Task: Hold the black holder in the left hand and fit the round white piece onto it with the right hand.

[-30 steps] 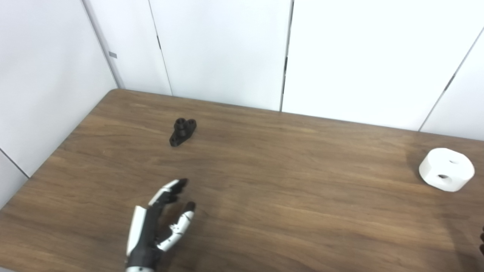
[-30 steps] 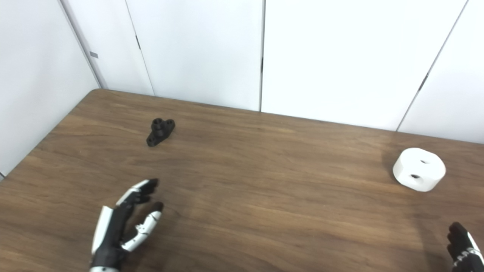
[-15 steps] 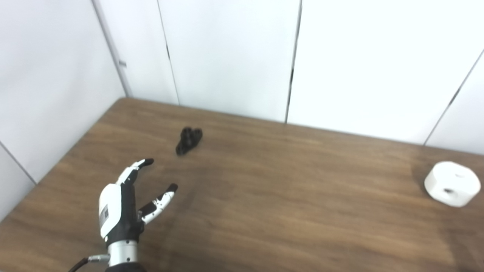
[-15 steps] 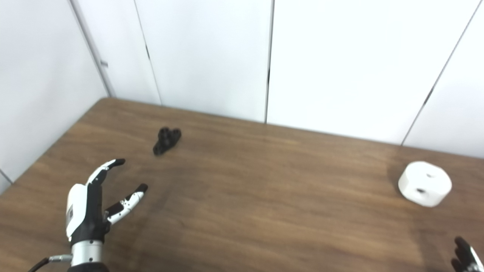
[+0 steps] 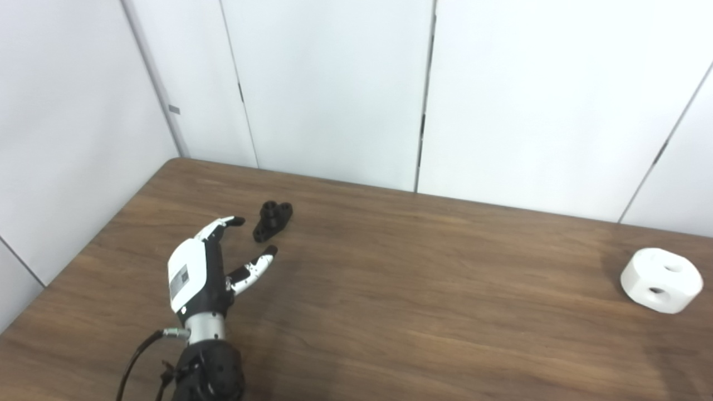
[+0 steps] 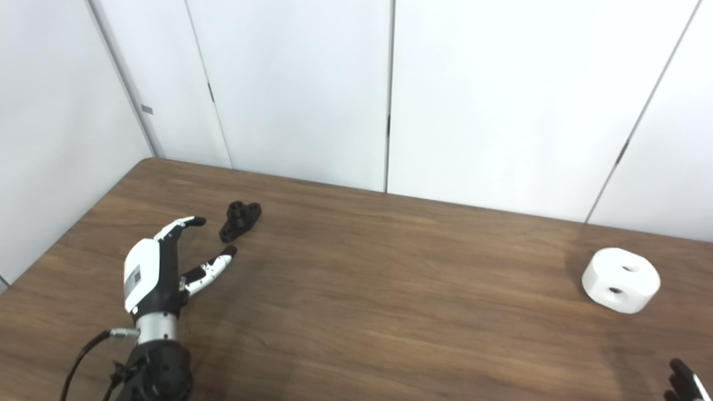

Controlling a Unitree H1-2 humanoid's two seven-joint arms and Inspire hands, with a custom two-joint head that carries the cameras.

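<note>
- Dark wood-grain bench (image 5: 423, 312); white wall panels (image 5: 328, 83) behind.
- Left hand (image 5: 203, 273) part open, empty, just short of the black holder (image 5: 272, 220).
- Round white piece (image 5: 661, 279) far right.
- Right hand (image 6: 685, 384) barely visible; its state can't be told.
- Small label on the left hand, unreadable.

Brown wood-grain table (image 5: 423, 289); white panelled walls (image 5: 334, 83) behind, dark vertical seams.

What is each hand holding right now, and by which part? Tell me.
Nothing. The left hand is open, just short of the black holder. Only the right hand's fingertips show, a short way from the white piece.
</note>
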